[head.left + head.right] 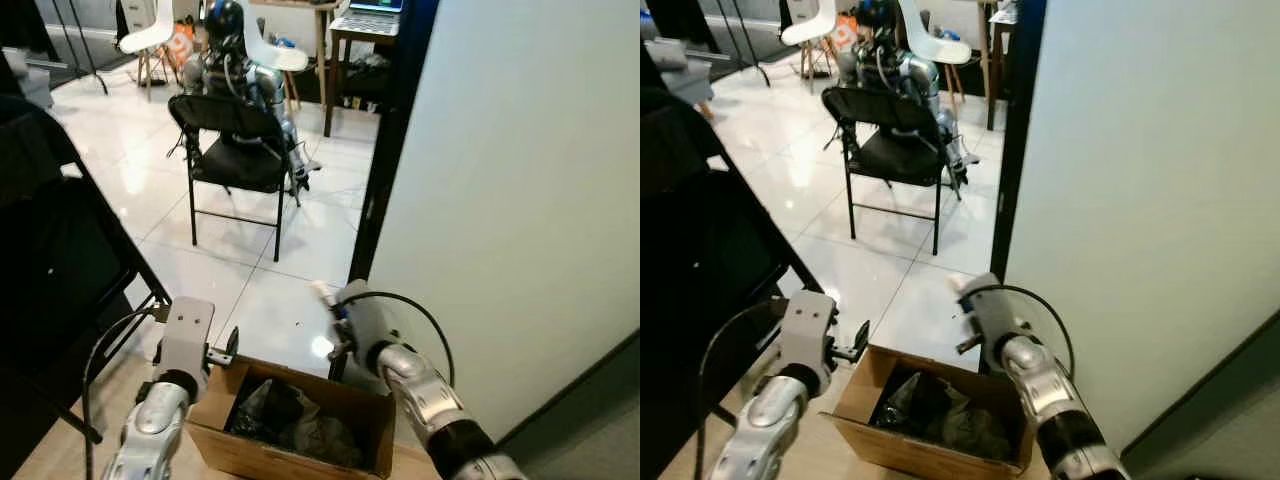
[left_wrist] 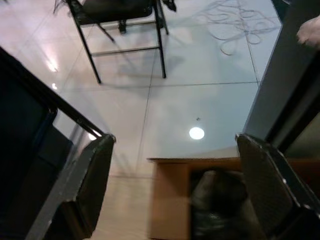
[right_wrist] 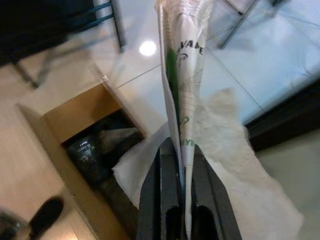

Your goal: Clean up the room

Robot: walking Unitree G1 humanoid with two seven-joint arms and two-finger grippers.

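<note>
An open cardboard box with dark crumpled trash inside stands on the floor right in front of me. My right gripper is shut on a flattened white paper cup with green print, together with a white tissue. It holds them just above the box's far right corner, where the cup pokes up. My left gripper hangs open with nothing between its fingers, over the box's far left corner.
A black folding chair with another humanoid robot seated on it stands on the glossy white tiles ahead. A white partition with a black edge rises on the right, another black folding chair on the left. Loose cables lie on the floor.
</note>
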